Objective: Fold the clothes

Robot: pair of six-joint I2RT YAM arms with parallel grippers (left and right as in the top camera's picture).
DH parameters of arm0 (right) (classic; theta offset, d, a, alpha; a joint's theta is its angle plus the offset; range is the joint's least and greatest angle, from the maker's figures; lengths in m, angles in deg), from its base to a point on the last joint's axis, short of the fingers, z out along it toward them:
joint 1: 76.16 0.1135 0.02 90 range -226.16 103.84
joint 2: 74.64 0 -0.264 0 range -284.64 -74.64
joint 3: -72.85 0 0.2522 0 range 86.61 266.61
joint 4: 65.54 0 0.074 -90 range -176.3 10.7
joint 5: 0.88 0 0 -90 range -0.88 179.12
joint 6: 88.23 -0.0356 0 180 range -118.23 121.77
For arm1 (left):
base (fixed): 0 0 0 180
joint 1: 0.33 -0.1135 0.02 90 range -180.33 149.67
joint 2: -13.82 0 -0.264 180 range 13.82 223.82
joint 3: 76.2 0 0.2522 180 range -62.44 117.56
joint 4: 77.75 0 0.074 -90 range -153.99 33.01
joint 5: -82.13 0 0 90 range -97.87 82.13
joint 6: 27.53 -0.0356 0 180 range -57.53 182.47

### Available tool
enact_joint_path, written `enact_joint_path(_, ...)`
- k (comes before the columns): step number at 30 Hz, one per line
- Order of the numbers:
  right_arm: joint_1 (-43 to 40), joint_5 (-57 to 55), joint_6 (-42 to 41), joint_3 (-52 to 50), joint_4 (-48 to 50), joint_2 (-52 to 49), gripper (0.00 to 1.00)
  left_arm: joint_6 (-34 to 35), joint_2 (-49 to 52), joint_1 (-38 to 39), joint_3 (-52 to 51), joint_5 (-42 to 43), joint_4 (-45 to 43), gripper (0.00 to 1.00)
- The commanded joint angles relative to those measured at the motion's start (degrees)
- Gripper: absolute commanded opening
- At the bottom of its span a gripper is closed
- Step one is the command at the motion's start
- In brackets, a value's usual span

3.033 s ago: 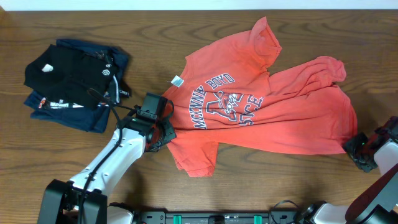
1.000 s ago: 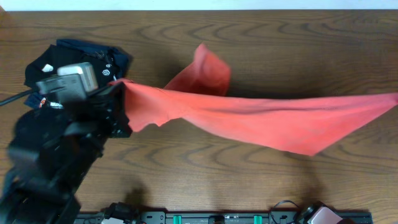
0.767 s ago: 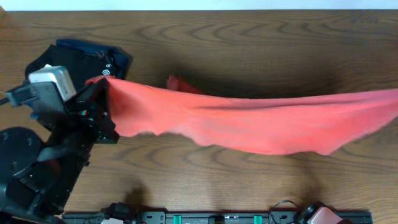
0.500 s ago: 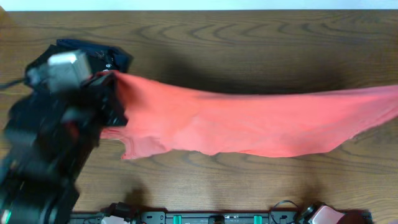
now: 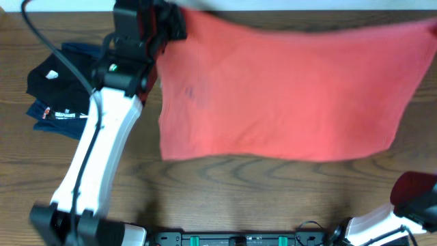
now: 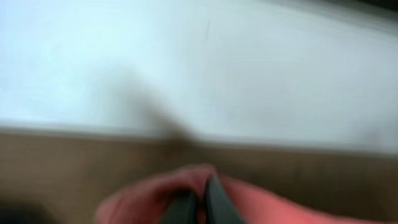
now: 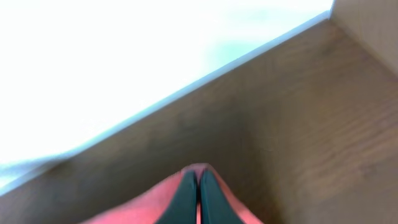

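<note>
The left gripper is pinched tight on a top corner of the shirt, just past the dark folded pile. The right gripper nips another edge, its fingers pressed together. The soft coral cotton spreads as a broad, smooth rectangle to the right of the pile. Half a second ago it was a narrow, sagging band.
</note>
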State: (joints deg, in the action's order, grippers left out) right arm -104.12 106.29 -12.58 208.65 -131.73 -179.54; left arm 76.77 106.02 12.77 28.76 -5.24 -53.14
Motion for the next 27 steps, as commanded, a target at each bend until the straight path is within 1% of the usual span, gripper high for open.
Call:
enact_joint_path(1,-0.59,-0.24,-10.08,0.98,8.00,1.01,0.01,3.28,0.04,-1.99,1.36,-0.48,-10.45,0.06)
enact_joint_path(2,-1.16,-0.24,-12.33,1.55,11.37,1.38,0.01,4.72,0.09,-2.69,1.70,-0.46,-15.26,0.06)
enact_joint_path(3,-1.44,-0.24,-13.22,2.12,13.05,1.64,0.01,5.38,-0.02,-3.19,2.10,-0.28,-17.86,0.06)
enact_joint_path(5,-2.27,-0.28,-13.57,4.15,15.65,2.23,0.01,6.19,-0.50,-4.70,4.24,2.95,-22.47,0.06)
enact_joint_path(7,-3.23,-1.20,-13.20,6.78,15.21,2.51,0.01,6.14,-0.70,-6.32,8.17,5.99,-22.38,0.06)
enact_joint_path(9,-3.93,-1.57,-10.99,8.70,12.39,2.64,0.00,6.14,-1.07,-7.85,11.63,8.52,-18.18,0.06)
enact_joint_path(11,-4.13,-3.93,-8.15,9.55,6.93,2.71,0.01,6.14,-1.66,-9.38,14.14,12.55,-10.16,0.06)
enact_joint_path(13,-4.11,-8.20,-6.56,9.53,1.11,2.69,0.01,6.10,-2.16,-10.25,14.47,15.58,-3.06,0.06)
enact_joint_path(15,-4.11,-15.80,-6.34,9.31,-7.06,2.51,0.01,5.88,-2.54,-10.73,14.47,18.01,8.94,0.06)
enact_joint_path(17,-4.11,-20.50,-5.99,8.70,-14.23,2.45,0.01,5.70,-2.49,-10.73,14.40,19.12,20.09,0.06)
enact_joint_path(19,-4.11,-24.09,-4.17,7.32,-20.04,2.36,0.01,5.66,-2.16,-10.10,13.79,19.43,31.69,0.06)
enact_joint_path(22,-4.20,-29.66,-3.80,3.63,-26.29,2.36,0.01,4.52,-1.66,-8.63,11.98,19.43,46.25,0.06)
enact_joint_path(24,-4.39,-32.15,-3.80,-0.09,-29.88,2.36,0.01,4.26,-1.60,-7.30,9.66,19.43,53.70,0.06)
enact_joint_path(27,-4.70,-32.17,-3.80,-7.21,-32.96,2.36,0.01,2.38,-1.60,-4.98,4.48,19.41,61.07,0.06)
